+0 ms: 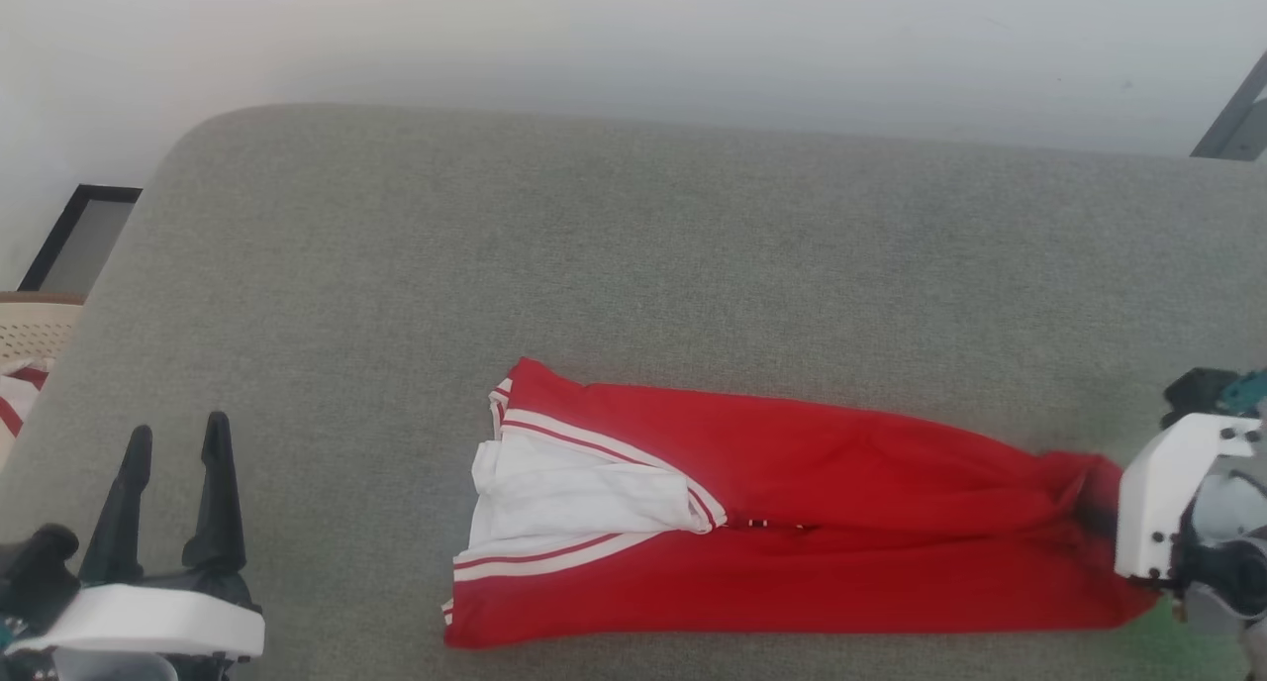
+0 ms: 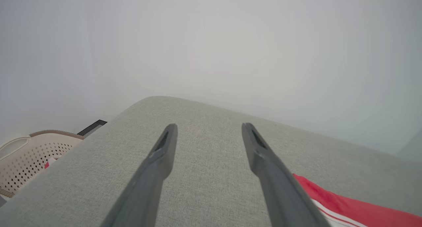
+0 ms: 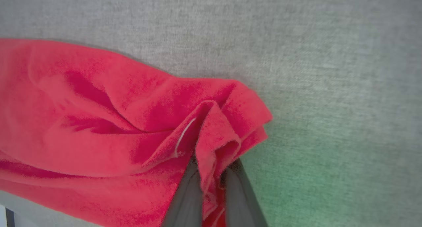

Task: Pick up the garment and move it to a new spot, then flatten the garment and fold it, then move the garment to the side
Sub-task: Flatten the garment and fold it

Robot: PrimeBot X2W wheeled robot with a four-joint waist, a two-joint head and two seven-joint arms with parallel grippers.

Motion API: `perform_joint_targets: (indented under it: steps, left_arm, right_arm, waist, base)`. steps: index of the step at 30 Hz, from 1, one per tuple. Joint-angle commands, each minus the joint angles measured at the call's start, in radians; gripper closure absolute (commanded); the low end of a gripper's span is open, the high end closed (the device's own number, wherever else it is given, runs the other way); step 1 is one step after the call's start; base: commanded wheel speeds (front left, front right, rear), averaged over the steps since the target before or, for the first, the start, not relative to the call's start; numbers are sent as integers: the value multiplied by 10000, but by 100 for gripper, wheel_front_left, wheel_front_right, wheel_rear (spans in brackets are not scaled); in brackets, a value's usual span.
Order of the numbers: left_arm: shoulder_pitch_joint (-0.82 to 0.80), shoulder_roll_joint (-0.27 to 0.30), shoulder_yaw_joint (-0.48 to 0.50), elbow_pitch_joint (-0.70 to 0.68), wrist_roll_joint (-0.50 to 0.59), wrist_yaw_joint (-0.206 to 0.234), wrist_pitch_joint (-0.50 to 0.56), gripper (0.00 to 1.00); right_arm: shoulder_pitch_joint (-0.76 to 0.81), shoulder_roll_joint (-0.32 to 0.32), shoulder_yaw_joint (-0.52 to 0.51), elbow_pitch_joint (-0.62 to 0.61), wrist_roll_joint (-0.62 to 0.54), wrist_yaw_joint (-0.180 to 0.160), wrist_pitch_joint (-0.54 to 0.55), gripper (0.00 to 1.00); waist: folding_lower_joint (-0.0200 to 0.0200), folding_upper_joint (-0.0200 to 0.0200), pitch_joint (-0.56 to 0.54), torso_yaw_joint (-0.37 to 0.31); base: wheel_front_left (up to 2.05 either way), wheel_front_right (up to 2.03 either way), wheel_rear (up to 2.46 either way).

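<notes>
Soft bright-red cloth garment with white end panels and red-and-white striped bands (image 1: 792, 523) lies on the near half of the grey, coarse-woven upholstered surface (image 1: 633, 245), right of its centre. Long axis runs left-right, roughly parallel to the surface's near edge. The white-panelled end points to the surface's left, the plain red end to its right. Right gripper (image 3: 213, 177) sits at the surface's near right. Its two dark fingers are clamped nearly together on a bunched fold of that red end, hem layers squeezed up between them. Left gripper (image 1: 178, 434) hovers over the surface's near-left corner, fingers spread wide, holding nothing. It is the nearer arm to the white end, but bare grey weave lies between them. Judgement: the pick has one end only, so a lift or drag from the right will trail the whole length leftward. The cloth looks limp and matte, creased near the pinch, and doubled over on itself. The grey weave looks grippy enough to drag on it. Cream perforated plastic basket (image 1: 35, 330) stands off the surface's left edge.
</notes>
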Motion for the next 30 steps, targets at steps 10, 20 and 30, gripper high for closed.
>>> perform_joint_targets:
  steps: [10,20,30]
  left_arm:
    - [244,-620,717,-62,641,-292,-38,0]
    - [275,-622,647,-140,566,-300,-38,0]
    - [360,-614,660,-203,504,-303,-38,0]
  right_arm:
    - [-343,-1311,-744,581,-382,-28,-899,100]
    - [-725,-2057,-1255,1481,-1419,-27,-1365,100]
    - [-355,-1639,-477,-101,-562,-25,-1007,100]
  waist:
    - [0,-1,-32,-368]
    - [0,-1,-102,-698]
    - [0,-1,-249,-955]
  base:
    - [0,0,0]
    - [0,0,0]
    - [0,0,0]
